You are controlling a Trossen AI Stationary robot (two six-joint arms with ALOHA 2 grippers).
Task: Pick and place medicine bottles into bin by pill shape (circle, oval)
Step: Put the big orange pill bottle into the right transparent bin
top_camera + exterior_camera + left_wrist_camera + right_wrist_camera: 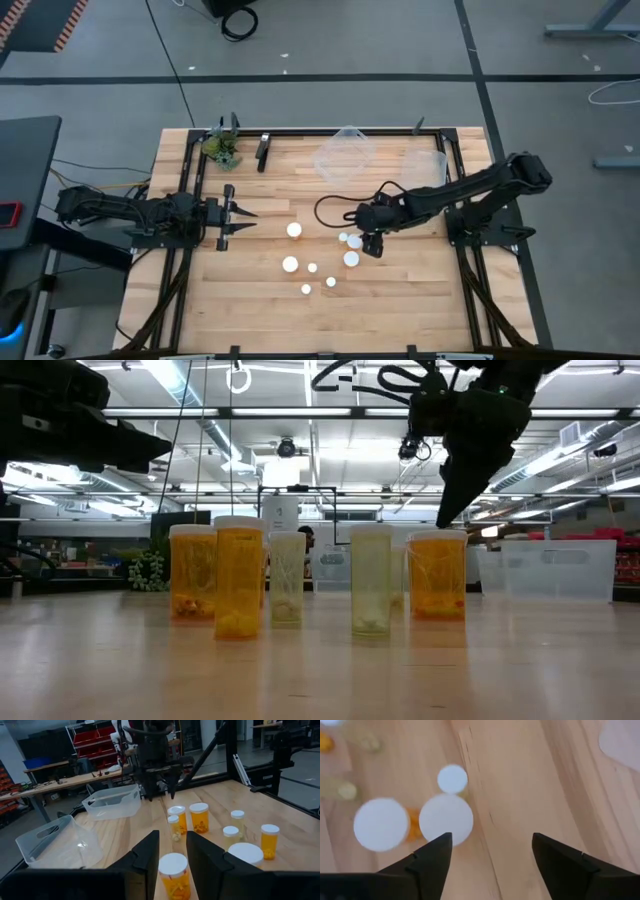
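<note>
Several small medicine bottles with white caps [294, 230] stand upright on their bases on the wooden table [400, 300], some amber [239, 575], some pale [371, 580]. My right gripper [372, 245] is open and empty. It points down above the table, beside a cluster of three caps [446, 819], and shows high in the low view [470, 450]. My left gripper [243, 220] is open and empty, level over the table's left part. Its fingers [150, 852] point toward an amber bottle [173, 870] just ahead of them.
Two clear plastic bins stand at the table's far side, one tilted [345, 152] and one farther right [425, 165]; both show in the left wrist view [112, 800]. A small green plant [222, 150] and a black object [263, 150] sit far left. A black frame [455, 200] borders the table.
</note>
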